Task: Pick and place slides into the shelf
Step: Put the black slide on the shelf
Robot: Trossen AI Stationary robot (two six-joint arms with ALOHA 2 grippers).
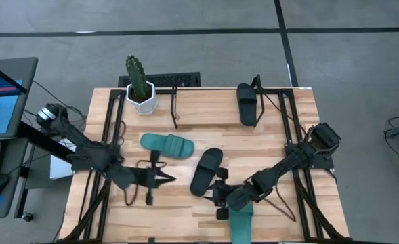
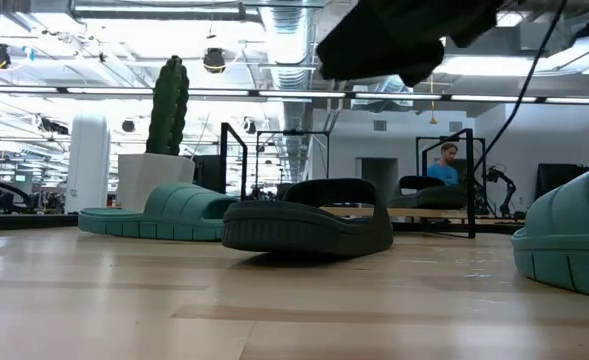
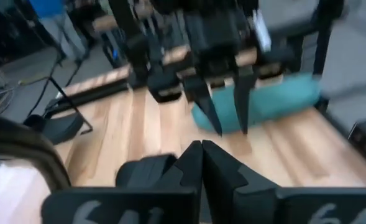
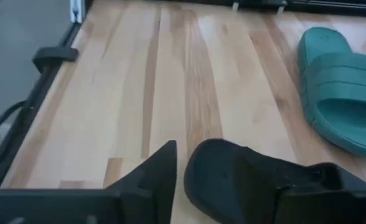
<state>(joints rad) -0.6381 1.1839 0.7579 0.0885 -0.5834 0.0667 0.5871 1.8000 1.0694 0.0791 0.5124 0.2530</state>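
Note:
One black slide (image 1: 206, 171) lies flat on its sole in the middle of the table. My right gripper (image 1: 217, 190) hangs open just above its near end, clear of it in the low view (image 2: 384, 40). My left gripper (image 1: 164, 178) is shut and empty, left of that slide. A teal slide (image 1: 166, 144) lies on the table toward the far left. A second teal slide (image 1: 240, 227) lies at the near edge. Another black slide (image 1: 247, 104) sits at the right end of the shelf (image 1: 175, 107) along the far edge.
A cactus in a white pot (image 1: 140, 88) stands at the far left corner beside the shelf. Black frame rails (image 1: 94, 163) run along the table's left and right sides. Bare wood lies between the teal slide and the shelf.

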